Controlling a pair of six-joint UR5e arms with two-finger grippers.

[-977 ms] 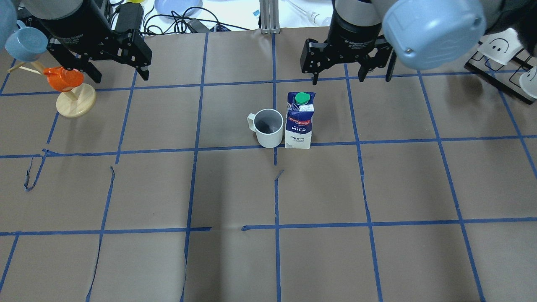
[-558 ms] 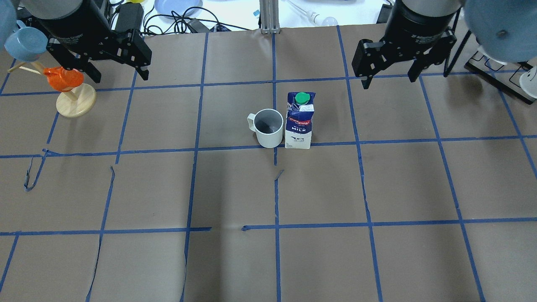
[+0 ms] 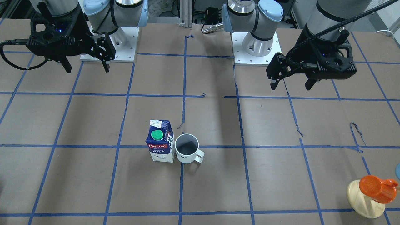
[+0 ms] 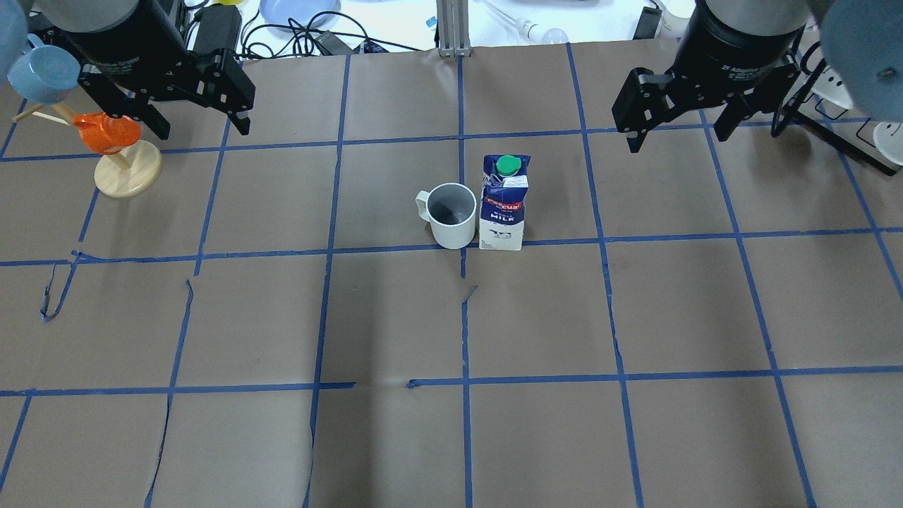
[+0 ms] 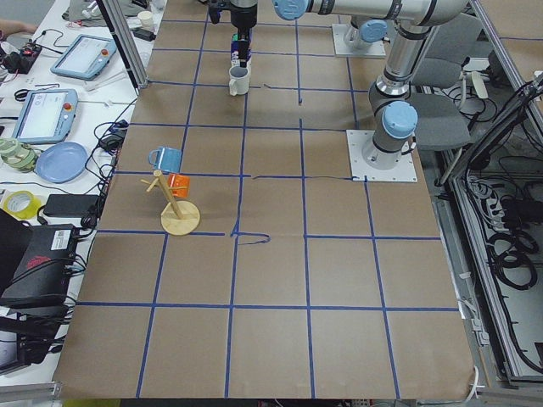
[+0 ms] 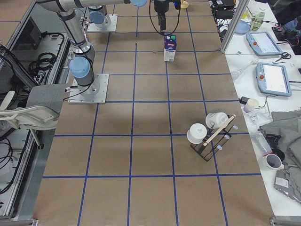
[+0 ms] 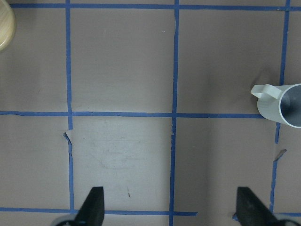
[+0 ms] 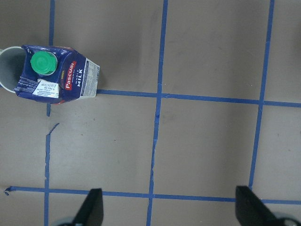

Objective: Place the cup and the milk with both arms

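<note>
Distance decides the coming move. In the front-facing view the milk (image 3: pixel 160 145) and the cup (image 3: pixel 187 149) stand upright and close together, perhaps touching, near the middle of the worktop (image 3: pixel 281 181). The handle (image 3: pixel 200 155) points away from the carton. The left pincer (image 3: pixel 290 85) and the right pincer (image 3: pixel 87 67) hang high near the robot's bases, well apart from the pair, each with fingers spread and holding nothing.

In the overhead view the cup is on the left arm's side and the milk on the right arm's side, so each arm is nearer to its own thing. Both things lie inward from the pincers, toward the middle line. The long axis of the carton is vertical.

In the side views the pair is far and small; from the right end the milk hides the cup.

The left wrist view shows the cup cut by the right edge: smooth, white, round, dark inside. The right wrist view shows the milk from above at the upper left: a printed cardboard box with folded top and a round green cap (image 8: pixel 43 63). I judge that both things are already placed.
</note>
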